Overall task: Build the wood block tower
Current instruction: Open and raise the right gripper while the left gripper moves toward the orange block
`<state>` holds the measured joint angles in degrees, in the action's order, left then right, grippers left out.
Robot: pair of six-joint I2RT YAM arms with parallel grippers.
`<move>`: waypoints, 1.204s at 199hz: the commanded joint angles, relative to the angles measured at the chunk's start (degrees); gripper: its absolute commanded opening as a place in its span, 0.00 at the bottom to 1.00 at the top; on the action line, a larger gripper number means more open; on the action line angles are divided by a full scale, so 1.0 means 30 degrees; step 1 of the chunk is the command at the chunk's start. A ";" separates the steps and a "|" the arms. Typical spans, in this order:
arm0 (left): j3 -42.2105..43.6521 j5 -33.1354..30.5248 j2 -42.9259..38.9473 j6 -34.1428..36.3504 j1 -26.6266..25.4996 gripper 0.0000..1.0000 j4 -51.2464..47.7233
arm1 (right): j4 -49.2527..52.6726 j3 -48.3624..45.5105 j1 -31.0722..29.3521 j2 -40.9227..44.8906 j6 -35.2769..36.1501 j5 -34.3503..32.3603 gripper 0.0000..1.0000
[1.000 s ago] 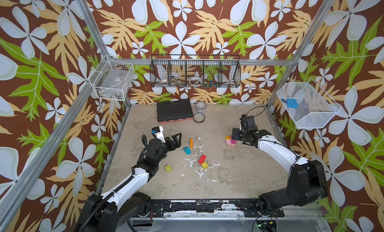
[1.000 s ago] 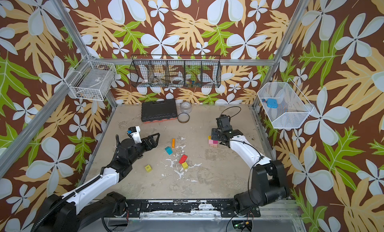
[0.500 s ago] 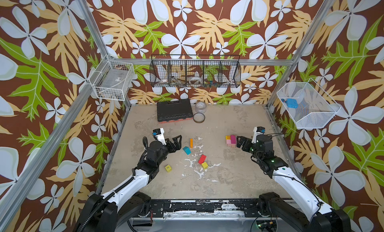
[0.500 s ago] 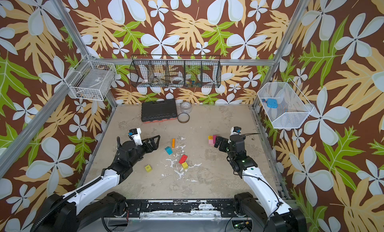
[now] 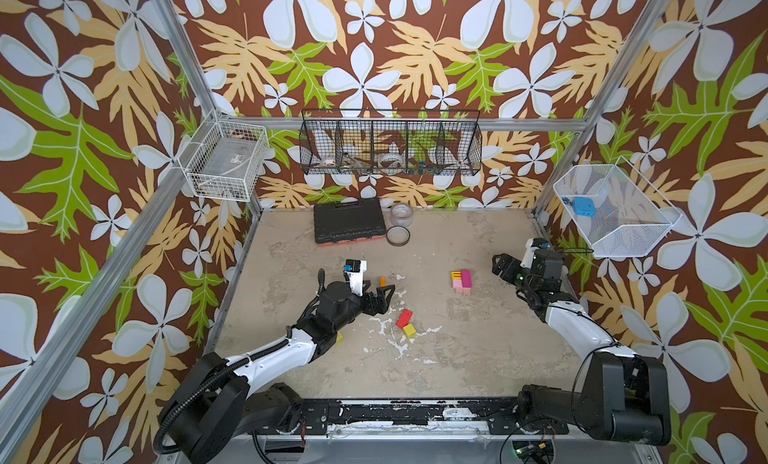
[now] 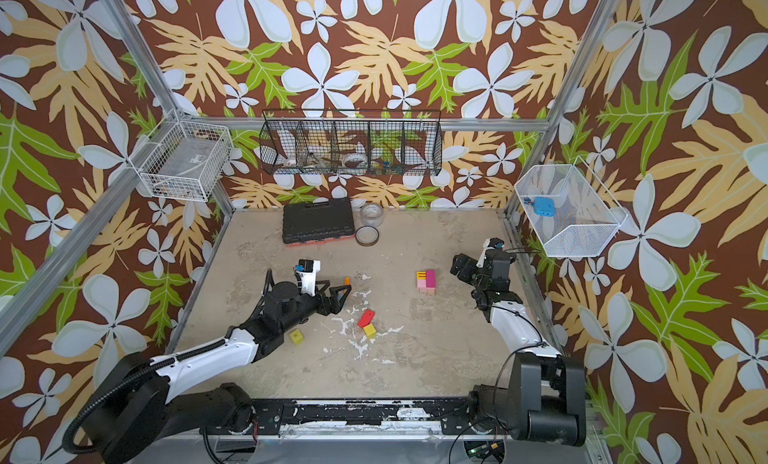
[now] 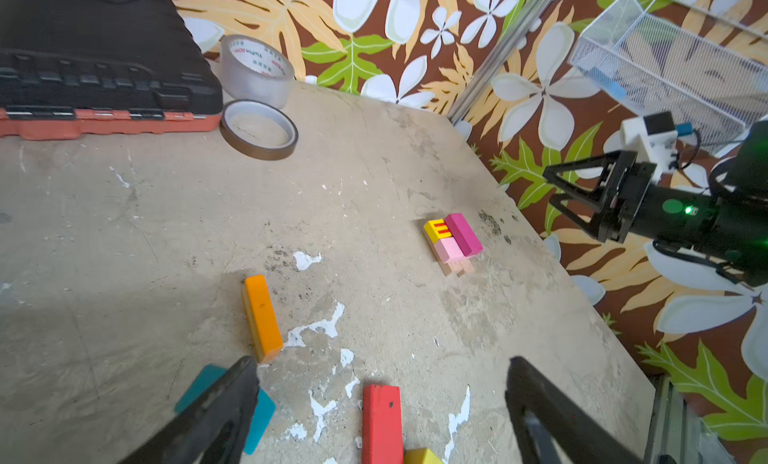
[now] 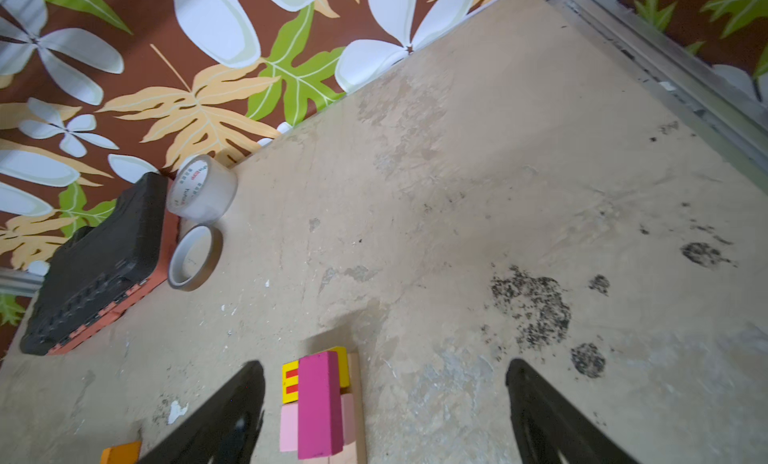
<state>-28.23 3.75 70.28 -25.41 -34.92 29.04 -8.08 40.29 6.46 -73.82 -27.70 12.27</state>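
Black jaws of left gripper (image 7: 382,363) and right gripper (image 8: 384,363) gape wide, empty.

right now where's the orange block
In both top views the orange block lies flat on the table, left of centre, just beyond the left gripper, with the red block nearer the front.

The left arm (image 5: 270,356) and right arm (image 5: 582,329) have white link shells between bulky black joint housings. A black corrugated hose (image 5: 178,395) runs along the lower left one, a thin black cable (image 5: 577,378) along the lower right. The left gripper (image 5: 386,299) and right gripper (image 7: 550,187) have black triangular open-frame fingers. Each wrist bears a white camera block (image 5: 354,270) with a blue plug. A green light (image 7: 688,210) glows on the right wrist. The black base rail (image 5: 395,412) is chipped white.
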 commanded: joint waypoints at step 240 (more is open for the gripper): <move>-0.5919 -0.7697 0.6795 -0.0109 -0.1605 0.77 -0.6676 | 0.6806 0.1326 -0.2330 0.6888 0.2407 -0.1031 0.94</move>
<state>-43.66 -14.98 87.59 -26.89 -41.10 12.19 12.25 44.07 -0.49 -52.69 -20.34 8.80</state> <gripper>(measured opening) 0.781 0.950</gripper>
